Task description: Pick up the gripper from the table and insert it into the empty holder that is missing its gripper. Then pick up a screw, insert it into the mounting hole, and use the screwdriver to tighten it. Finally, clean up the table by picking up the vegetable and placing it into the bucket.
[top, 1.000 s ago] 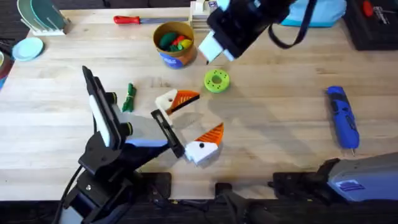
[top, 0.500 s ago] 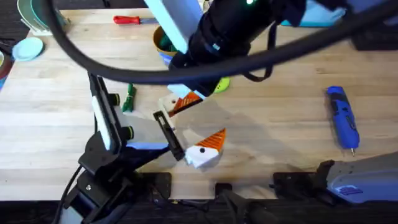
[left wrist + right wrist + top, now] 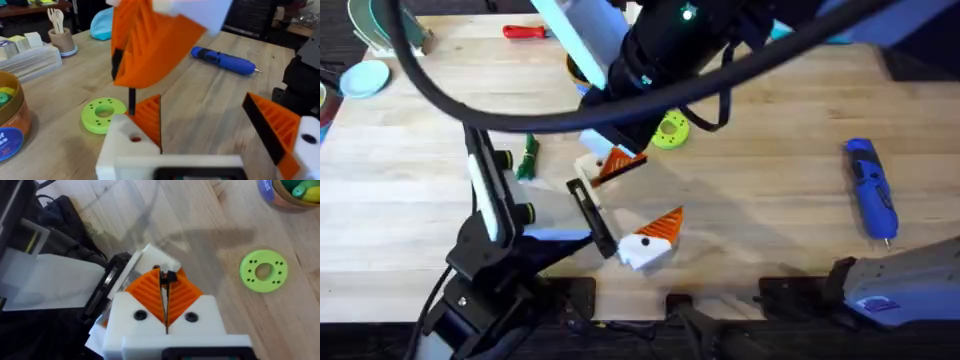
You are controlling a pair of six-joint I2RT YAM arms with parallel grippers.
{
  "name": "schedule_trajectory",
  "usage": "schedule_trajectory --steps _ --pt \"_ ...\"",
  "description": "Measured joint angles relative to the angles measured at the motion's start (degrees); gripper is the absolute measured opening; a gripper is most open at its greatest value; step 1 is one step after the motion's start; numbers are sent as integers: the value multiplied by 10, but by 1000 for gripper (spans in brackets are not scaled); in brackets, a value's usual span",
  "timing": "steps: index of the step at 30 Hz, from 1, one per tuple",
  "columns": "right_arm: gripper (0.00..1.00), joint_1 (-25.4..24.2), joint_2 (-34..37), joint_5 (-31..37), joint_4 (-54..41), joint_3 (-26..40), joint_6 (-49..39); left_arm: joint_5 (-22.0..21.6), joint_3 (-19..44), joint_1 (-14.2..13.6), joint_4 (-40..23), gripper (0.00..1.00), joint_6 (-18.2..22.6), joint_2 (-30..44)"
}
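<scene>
Beside the lime-green disc [image 3: 669,131], the holder [image 3: 588,167] on the left arm is held up w/ the gripper [image 3: 617,162] seated on it. Right gripper [image 3: 165,296] hovers just above, pads pressed together. Left gripper [image 3: 638,240] carries the holder, fingers spread. Screwdriver [image 3: 871,188] lies well apart from the disc.

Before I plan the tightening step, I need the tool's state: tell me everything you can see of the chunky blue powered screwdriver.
The chunky bright blue, cigar-shaped powered screwdriver looks like plastic, with darker patches along its body and a thin metal tip. It lies flat on the right side of the wooden table, its tip pointing toward the arms' bases. It lies apart from everything else, and only the tabletop touches it.
</scene>
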Motion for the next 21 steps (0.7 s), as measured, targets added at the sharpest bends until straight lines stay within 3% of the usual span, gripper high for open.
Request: schedule_trajectory --steps 21 --pt "5 18 28 4 0 0 -3 1 0 0 -1 991 -4 4"
